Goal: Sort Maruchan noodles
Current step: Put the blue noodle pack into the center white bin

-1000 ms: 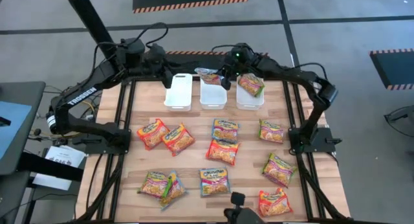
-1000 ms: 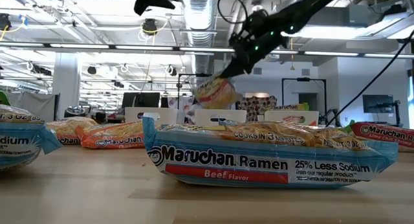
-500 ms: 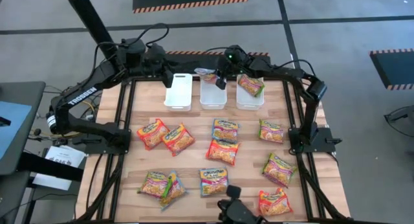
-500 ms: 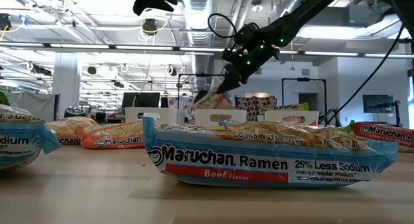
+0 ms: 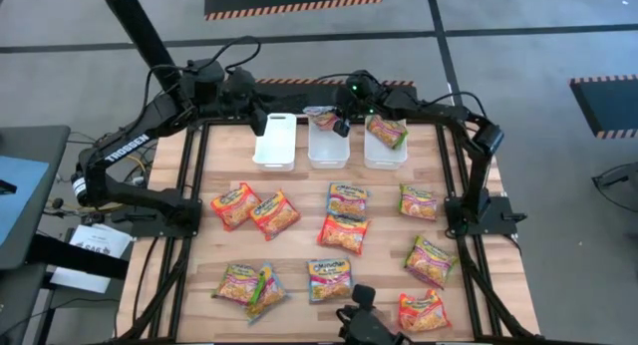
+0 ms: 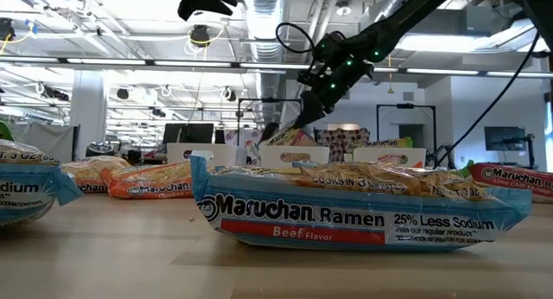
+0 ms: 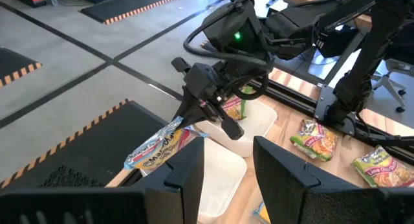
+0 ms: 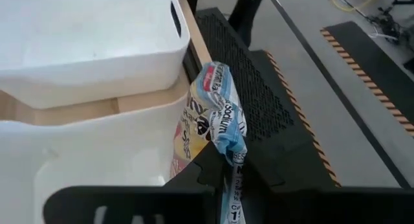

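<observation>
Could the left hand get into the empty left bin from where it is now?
Probably yes: the left hand hovers open at the left bin, which holds nothing, while the right hand with its blue packet is over the middle bin.

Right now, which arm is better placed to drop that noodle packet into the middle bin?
Right: its gripper already holds the packet over the middle bin. The left gripper waits by the left bin.

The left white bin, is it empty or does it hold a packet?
Empty. The high view shows the left white bin with a bare white inside and no packet.
</observation>
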Available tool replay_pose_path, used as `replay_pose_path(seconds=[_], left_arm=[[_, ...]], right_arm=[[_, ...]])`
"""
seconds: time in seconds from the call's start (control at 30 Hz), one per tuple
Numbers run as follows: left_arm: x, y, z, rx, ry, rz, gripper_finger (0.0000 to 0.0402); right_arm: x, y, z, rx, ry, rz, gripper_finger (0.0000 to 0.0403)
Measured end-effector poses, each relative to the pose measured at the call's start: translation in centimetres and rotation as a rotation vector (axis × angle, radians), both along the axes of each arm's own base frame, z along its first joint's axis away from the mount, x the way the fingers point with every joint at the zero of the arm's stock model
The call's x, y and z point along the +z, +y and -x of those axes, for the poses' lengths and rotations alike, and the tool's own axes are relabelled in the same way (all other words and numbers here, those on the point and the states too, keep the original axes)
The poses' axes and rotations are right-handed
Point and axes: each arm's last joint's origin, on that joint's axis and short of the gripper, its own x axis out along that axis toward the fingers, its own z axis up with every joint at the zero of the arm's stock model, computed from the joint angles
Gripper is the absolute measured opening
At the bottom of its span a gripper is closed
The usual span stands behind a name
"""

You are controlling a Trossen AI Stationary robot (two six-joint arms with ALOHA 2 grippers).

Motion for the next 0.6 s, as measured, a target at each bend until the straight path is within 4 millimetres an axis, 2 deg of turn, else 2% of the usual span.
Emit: replay_pose_path(seconds=[0.2, 0.37, 0.6], left_arm=[[-0.01, 0.01, -0.01, 0.000, 0.000, 0.001, 0.0121], [-0.01, 0.01, -0.01, 0.000, 0.000, 0.002, 0.0121], [-0.01, 0.01, -0.01, 0.000, 0.000, 0.002, 0.0121]], right_arm=[[-0.34, 0.10, 0.27, -0.035, 0.028, -0.044, 0.0069], [-0.32, 0.07, 0.27, -0.067, 0.010, -0.070, 0.0098], [-0.57, -0.01, 0.63, -0.174, 0.078, -0.035, 0.0134]])
